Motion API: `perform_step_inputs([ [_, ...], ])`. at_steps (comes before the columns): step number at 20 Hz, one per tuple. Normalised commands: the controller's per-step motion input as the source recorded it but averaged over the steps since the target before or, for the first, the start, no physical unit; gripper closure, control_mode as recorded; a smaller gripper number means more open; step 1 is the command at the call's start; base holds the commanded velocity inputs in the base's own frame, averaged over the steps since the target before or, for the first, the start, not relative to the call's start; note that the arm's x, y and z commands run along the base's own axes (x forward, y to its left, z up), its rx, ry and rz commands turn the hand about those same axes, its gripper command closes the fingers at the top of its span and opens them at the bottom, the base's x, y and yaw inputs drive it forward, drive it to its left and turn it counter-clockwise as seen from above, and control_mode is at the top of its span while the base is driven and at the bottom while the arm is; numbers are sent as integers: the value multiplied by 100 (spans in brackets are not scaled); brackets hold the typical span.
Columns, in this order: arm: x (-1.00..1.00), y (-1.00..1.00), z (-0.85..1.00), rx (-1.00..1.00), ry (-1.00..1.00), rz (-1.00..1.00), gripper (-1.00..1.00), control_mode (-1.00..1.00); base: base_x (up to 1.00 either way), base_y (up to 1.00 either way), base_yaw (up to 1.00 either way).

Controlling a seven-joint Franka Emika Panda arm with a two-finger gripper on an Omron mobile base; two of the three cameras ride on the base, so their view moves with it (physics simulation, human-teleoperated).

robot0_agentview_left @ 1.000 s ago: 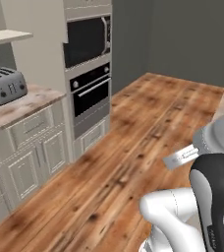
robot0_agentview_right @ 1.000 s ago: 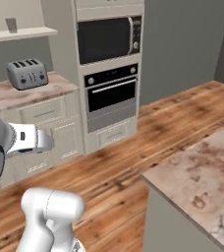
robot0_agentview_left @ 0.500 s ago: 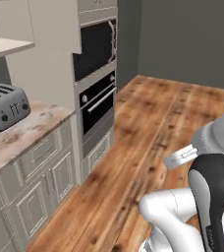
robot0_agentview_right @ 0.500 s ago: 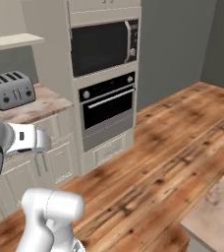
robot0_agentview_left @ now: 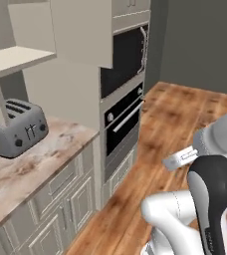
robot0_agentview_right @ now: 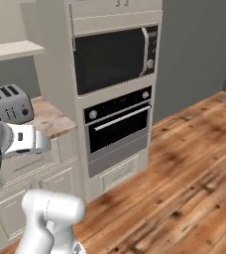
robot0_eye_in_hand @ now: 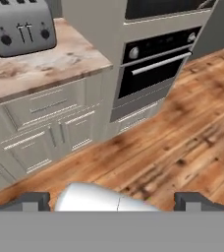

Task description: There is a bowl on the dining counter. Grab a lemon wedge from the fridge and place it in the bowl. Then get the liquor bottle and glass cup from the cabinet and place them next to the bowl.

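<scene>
Item: gripper [robot0_eye_in_hand: 112,199], jaws spread wide, empty. Surroundings: grey toaster [robot0_eye_in_hand: 18,24] at 11 o'clock on marbled worktop [robot0_eye_in_hand: 45,69]; wall oven [robot0_eye_in_hand: 155,61] at 1 o'clock. Lemon wedge: not seen here; judged light, slippery, soft; pinch across its flat faces.

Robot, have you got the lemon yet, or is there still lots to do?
Not yet. Nothing looks done so far. The gripper is open, with nothing between its fingertips. Ahead are a grey toaster on a marbled worktop, a built-in oven and wooden floor. Fetching the lemon wedge, then the bottle and the cup, all seems still to come.
</scene>
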Motion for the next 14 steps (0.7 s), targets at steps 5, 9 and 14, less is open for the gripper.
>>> perform_step_inputs([
  [5, 0, 0, 0, 0, 0, 0, -100, 100, 69, -19, 61],
  [9, 0, 0, 0, 0, 0, 0, -100, 100, 47, -13, 81],
  [14, 0, 0, 0, 0, 0, 0, -100, 100, 31, -10, 69],
])
